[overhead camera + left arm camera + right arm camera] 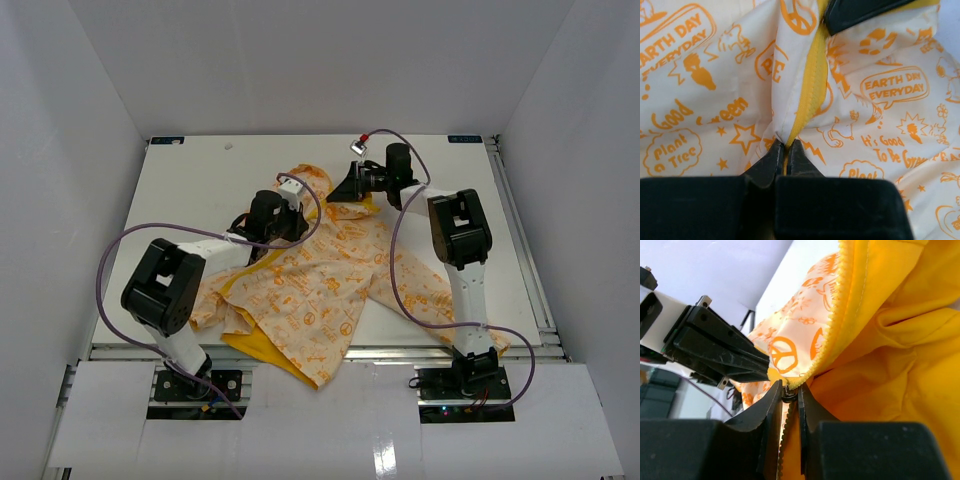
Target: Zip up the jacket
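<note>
The jacket [320, 290], cream with orange print and yellow lining, lies spread on the table between the arms. My left gripper [292, 222] is shut on the jacket's yellow zipper tape [810, 95], pinching it between the fingertips [786, 152]. My right gripper [345, 186] is near the collar, shut on the dark zipper slider [789, 392]. Yellow zipper teeth [836, 310] run up from the slider, with yellow lining [890, 350] to the right. The left gripper's black body [715, 347] shows in the right wrist view.
The white table [200, 170] is boxed in by white walls on three sides. Purple cables loop beside each arm [110, 270]. The jacket's hem [300, 365] hangs over the near table edge.
</note>
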